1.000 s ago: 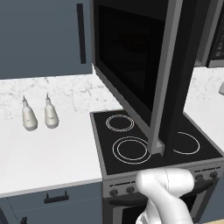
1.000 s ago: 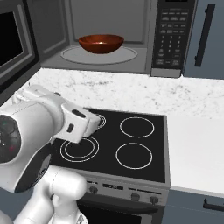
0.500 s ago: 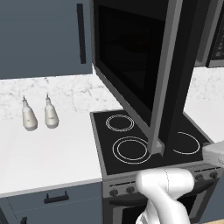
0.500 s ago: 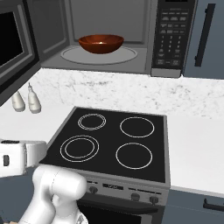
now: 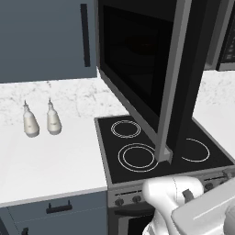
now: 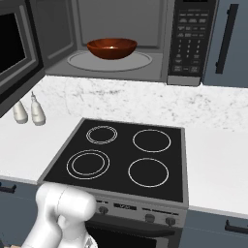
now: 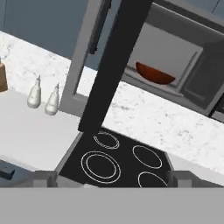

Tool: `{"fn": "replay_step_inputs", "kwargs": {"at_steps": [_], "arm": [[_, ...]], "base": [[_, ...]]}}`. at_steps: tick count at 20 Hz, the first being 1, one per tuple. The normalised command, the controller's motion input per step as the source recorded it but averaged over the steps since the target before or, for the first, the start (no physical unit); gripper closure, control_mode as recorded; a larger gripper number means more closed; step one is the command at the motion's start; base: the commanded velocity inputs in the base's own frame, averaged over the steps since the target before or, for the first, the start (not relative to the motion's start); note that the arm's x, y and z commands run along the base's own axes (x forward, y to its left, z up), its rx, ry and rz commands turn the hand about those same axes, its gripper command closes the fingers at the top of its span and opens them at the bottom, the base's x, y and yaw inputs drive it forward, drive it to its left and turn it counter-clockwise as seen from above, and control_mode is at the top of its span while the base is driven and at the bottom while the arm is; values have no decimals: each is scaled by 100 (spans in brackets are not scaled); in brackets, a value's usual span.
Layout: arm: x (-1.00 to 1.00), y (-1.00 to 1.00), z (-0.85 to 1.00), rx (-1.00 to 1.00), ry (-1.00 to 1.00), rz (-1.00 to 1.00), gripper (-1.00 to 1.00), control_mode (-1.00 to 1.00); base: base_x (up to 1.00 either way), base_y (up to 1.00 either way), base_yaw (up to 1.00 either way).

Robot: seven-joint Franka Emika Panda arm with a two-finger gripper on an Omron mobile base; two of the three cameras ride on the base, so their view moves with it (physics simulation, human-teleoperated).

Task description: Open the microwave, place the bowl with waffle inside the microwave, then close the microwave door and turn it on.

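Since a second ago your arm has pulled back low; end effector state unclear, bowl sits inside the microwave, so swing the open door shut and start it.

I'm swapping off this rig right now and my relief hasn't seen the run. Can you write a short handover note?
Gripper: nothing between the fingertips; open or shut cannot be told.
The bowl sits on the turntable inside the microwave; the waffle cannot be made out in it.
The microwave door stands wide open, swung out over the stovetop.
Done: door opened, bowl placed inside.
Left: close the door, then press the button panel to start it.
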Motion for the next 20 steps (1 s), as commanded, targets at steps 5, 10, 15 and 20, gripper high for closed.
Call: {"fn": "replay_step_inputs", "kwargs": {"at_steps": [5,10,15,20], "arm": [[2,100,12,-15,-30,-46,-100,-100],[47,100,43,-16,-35,-62,-100,-100],[100,70,10,-11,-28,-51,-100,-100],[100,-3,-16,0,-8,-14,-100,-100]], "base": [[0,0,0],[0,0,0],[0,0,0],[0,0,0]]}}
